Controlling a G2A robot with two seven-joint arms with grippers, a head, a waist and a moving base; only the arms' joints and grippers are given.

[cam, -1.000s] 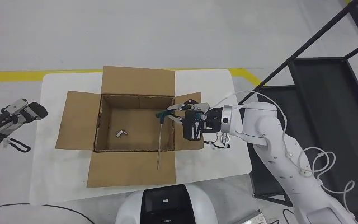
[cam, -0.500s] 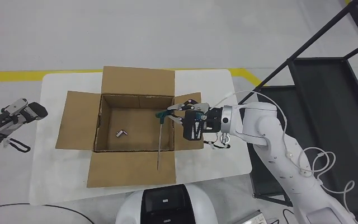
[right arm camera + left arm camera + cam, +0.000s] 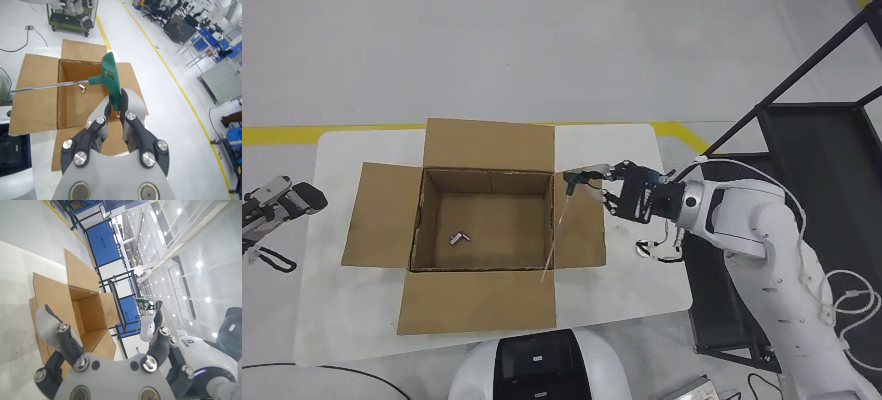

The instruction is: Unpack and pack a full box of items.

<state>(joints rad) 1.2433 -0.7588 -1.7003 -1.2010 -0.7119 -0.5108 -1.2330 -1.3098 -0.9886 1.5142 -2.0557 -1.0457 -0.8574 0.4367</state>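
We see an open cardboard box (image 3: 488, 146) in the middle of the white bench (image 3: 627, 295), with all 4 flaps folded out flat. On the box floor, toward the left wall, lies 1 small bent metal piece (image 3: 459, 238); the floor around it is bare cardboard.

The right jaws are closed tight on a wrench (image 3: 110, 75) with a green T-shaped handle, pinching the lower end of that handle between the 2 dark pads. In the top view they sit above the box's right flap, just beside the opening. The green handle is next to the right wall's far end. The long steel shaft slants away from the handle toward the robot's side of the box. It runs along the right wall, and its tip appears near the front right corner. The wrench hangs in the air and touches neither the box nor the bench. From the right wrist camera the shaft crosses over the open box, and the metal piece lies just below it on the floor.

The left jaws are spread wide with nothing between them. They sit off the bench's left edge, well apart from the box, and face its side.
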